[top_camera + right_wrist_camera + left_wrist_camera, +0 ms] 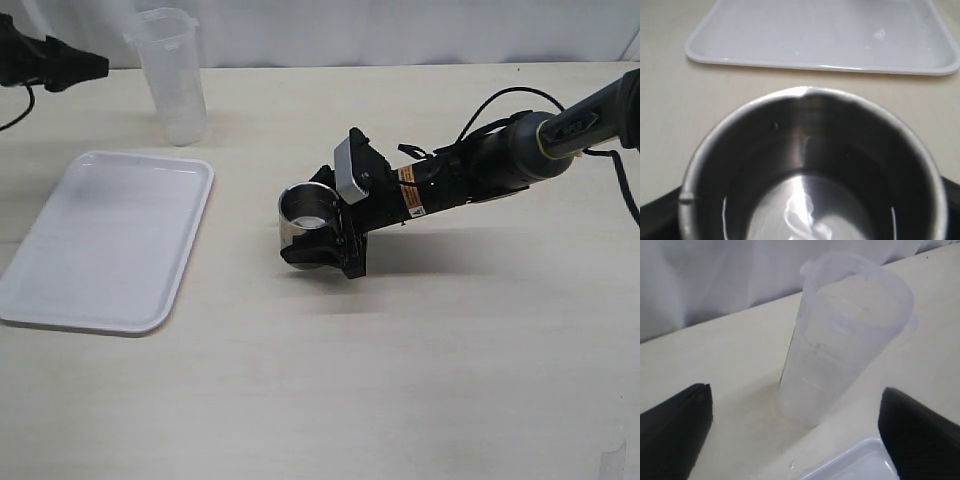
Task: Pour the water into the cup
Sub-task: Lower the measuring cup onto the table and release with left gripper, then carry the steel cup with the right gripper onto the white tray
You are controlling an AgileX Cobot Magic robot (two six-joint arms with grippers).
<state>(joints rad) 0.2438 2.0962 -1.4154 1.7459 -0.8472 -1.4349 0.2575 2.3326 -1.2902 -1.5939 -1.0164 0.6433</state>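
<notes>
The steel cup (298, 230) stands on the table near the middle. My right gripper (306, 218) is shut on it, one black finger against each side of its wall. From the right wrist the cup (805, 150) fills the view, and thin bright arcs low on its shiny inner wall may be a liquid line. The tall translucent beaker (172, 75) stands upright at the far left. My left gripper (95, 65) hovers just left of it, open and holding nothing. In the left wrist view the beaker (840, 340) is ahead of that gripper (797, 440). I cannot make out water in it.
A white tray (110, 240) lies on the left between the beaker and the table's front; its rim (825, 65) is just beyond the cup and a corner (855, 465) is below the beaker. The right arm (520, 150) slants in from the right with cables.
</notes>
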